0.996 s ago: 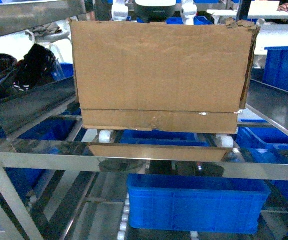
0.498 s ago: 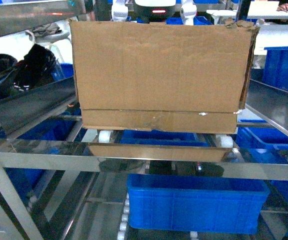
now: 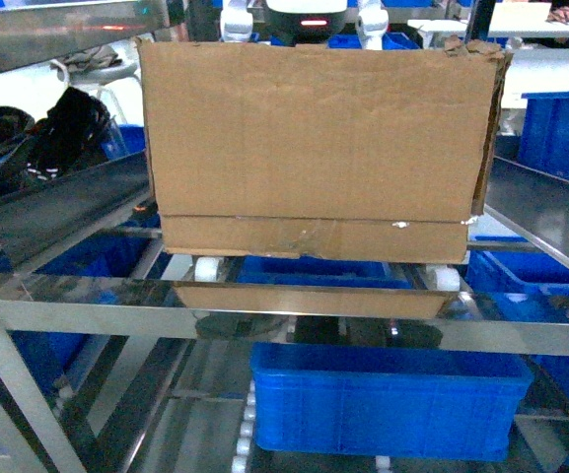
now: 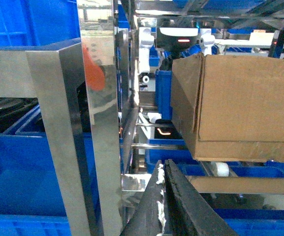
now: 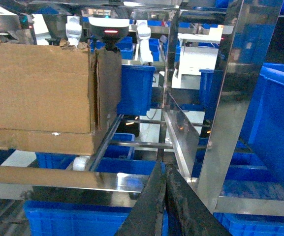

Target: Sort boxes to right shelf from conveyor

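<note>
A large brown cardboard box (image 3: 314,138) with a torn top right corner rests on the white roller wheels (image 3: 206,269) of the steel-framed rack straight ahead. It also shows in the left wrist view (image 4: 240,98) and the right wrist view (image 5: 38,93). My left gripper (image 4: 164,164) is shut and empty, below and left of the box, near a steel post (image 4: 100,123). My right gripper (image 5: 164,167) is shut and empty, below and right of the box. Neither gripper touches the box or appears in the head view. The conveyor is in view.
Blue plastic bins (image 3: 392,399) sit under the rack and on both sides. Sloped sheet-metal shelves (image 3: 57,212) flank the box. A white robot (image 5: 110,27) stands behind the rack. A steel upright (image 5: 230,98) stands close to my right gripper.
</note>
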Robot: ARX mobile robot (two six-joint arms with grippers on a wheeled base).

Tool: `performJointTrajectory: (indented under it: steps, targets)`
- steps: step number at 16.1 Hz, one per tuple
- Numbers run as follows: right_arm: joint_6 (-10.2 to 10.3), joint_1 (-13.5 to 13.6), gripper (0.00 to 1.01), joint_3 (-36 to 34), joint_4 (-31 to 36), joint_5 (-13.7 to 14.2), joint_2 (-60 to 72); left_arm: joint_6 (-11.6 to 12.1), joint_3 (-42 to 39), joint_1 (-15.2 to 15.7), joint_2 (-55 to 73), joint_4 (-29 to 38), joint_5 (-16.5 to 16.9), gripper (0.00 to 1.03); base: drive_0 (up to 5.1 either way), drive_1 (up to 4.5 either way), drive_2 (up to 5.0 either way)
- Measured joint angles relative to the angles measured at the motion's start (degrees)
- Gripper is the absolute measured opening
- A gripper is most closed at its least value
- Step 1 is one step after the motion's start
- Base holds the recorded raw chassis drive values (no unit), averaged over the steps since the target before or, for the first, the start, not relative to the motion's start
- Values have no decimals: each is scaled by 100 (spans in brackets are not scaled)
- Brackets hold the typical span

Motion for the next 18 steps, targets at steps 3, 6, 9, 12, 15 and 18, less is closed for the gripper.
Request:
performJointTrajectory:
  steps: [3,6,9,12,15,18]
  targets:
    - [-2,0,2,0,-275,0,-205,-2,0,0,-151,-179,0,2,0,0,0]
    - [-2,0,2,0,-461,0,-417,-2,0,0,-319,-323,0,2,0,0,0]
    - [-2,0,2,0,-551,0,-538,-2,0,0,-413,-417,0,2,0,0,0]
    - [-2,0,2,0,-719,0,-680,-2,0,0,-525,-535,0,2,0,0,0]
    - [-2,0,2,0,-876,0,-831,-2,0,0,-647,-664,0,2,0,0,0]
    - [0,0,2,0,-984,0,-962,-2,0,0,-743,-754,0,2,0,0,0]
